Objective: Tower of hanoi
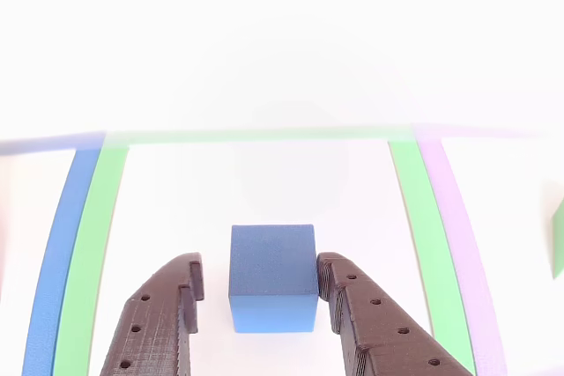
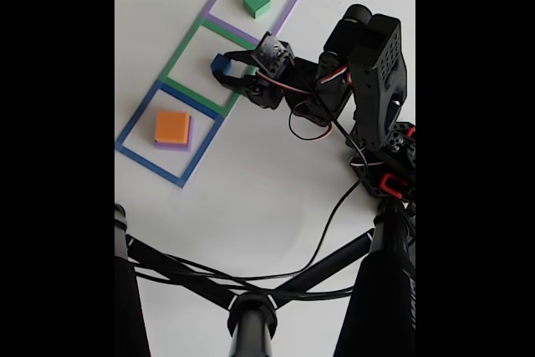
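the small blue cube (image 1: 272,275) sits inside the green outline (image 2: 199,68), right between the claw's (image 1: 260,292) dark fingers (image 1: 352,301). jaws are spread wider than the cube: right one looks to be touching, left one has a gap. the arm (image 2: 368,64) reaches low across the table (image 2: 251,198). orange block (image 2: 172,125) is stacked on the purple slab (image 2: 173,145) in the blue outline (image 2: 134,130).

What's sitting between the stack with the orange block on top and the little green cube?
In the fixed view, the blue cube sits between the orange block and the green cube, inside the green outline, with the end effector around it.
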